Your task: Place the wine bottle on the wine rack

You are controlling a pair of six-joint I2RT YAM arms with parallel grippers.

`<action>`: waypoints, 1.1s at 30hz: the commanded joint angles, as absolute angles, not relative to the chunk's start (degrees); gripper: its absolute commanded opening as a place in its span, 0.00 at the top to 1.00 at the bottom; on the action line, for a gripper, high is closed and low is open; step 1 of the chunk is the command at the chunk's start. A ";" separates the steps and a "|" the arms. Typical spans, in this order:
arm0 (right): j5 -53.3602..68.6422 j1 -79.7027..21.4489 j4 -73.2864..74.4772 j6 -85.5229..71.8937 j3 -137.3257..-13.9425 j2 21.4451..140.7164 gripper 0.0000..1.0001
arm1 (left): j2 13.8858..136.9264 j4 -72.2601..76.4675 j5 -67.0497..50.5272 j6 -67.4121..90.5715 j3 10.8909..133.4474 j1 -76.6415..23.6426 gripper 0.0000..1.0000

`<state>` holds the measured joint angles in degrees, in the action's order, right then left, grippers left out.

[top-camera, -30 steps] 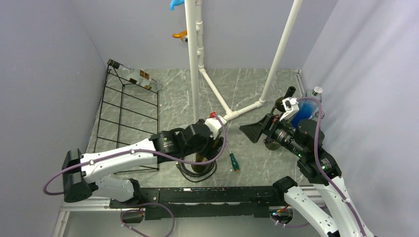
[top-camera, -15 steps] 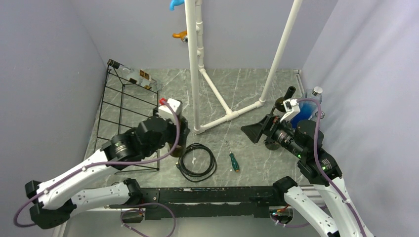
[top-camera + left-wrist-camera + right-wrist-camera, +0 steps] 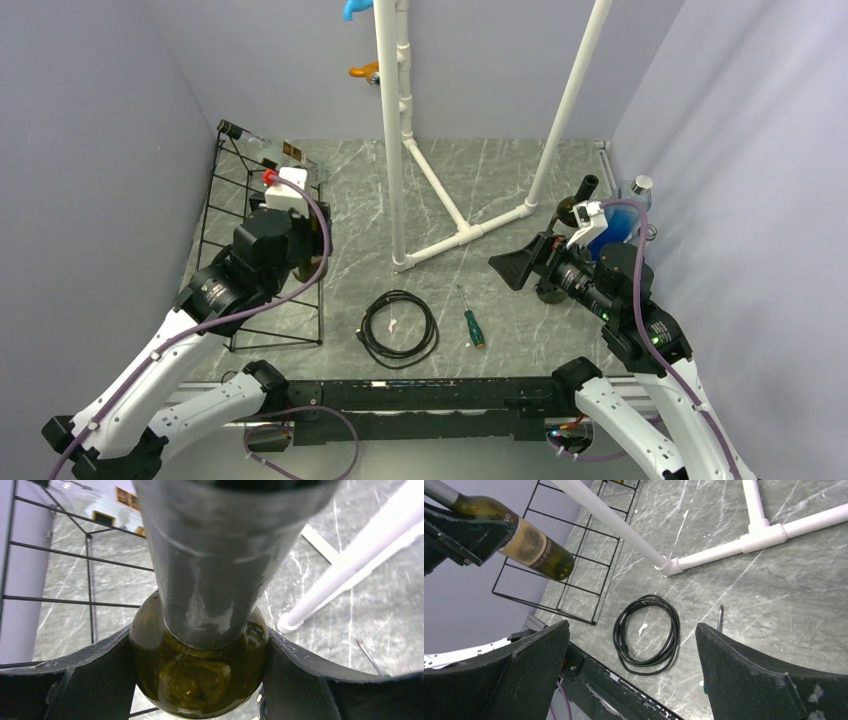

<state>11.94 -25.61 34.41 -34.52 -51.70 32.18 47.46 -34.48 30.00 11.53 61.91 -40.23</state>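
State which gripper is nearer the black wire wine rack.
Left. The left gripper, shut on the wine bottle, hangs by the wine rack's right edge. The right gripper, open, sits far across the table, beyond the white pipe frame.

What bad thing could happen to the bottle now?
The green glass wine bottle hangs tilted in the left gripper, over the black wire rack. Smooth glass might slip out. The rack's bars are thin with wide gaps, so a badly aimed bottle might drop through. A clear bottle already lies at the rack's top and could get bumped.
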 commanded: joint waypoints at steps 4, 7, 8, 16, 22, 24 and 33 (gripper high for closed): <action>10.64 -25.93 34.81 -33.88 -53.96 31.47 0.00 | 49.65 -22.96 30.58 12.81 68.68 -30.27 1.00; 10.15 -25.92 35.63 -33.67 -53.84 30.97 0.00 | 52.77 -21.45 27.38 13.97 71.44 -24.92 1.00; 9.78 -25.93 35.70 -33.64 -53.79 30.75 0.00 | 54.02 -21.49 26.57 14.52 72.51 -23.36 1.00; 9.46 -25.91 36.25 -33.57 -55.51 31.52 0.00 | 61.68 -15.97 22.87 19.37 76.01 -12.44 1.00; 9.49 -25.93 35.22 -34.87 -54.82 30.99 0.00 | 65.48 -10.42 20.80 27.28 74.83 -5.94 1.00; 9.58 -25.93 35.07 -35.34 -54.76 30.73 0.00 | 67.43 -9.54 19.10 30.27 74.86 -3.85 1.00; 8.40 -25.88 37.15 -37.28 -55.25 30.96 0.00 | 75.95 -9.18 11.32 40.90 74.93 4.05 1.00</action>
<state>10.31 -25.61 37.26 -35.77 -53.30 31.38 75.31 -16.99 15.42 34.61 72.03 1.85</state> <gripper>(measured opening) 0.994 0.788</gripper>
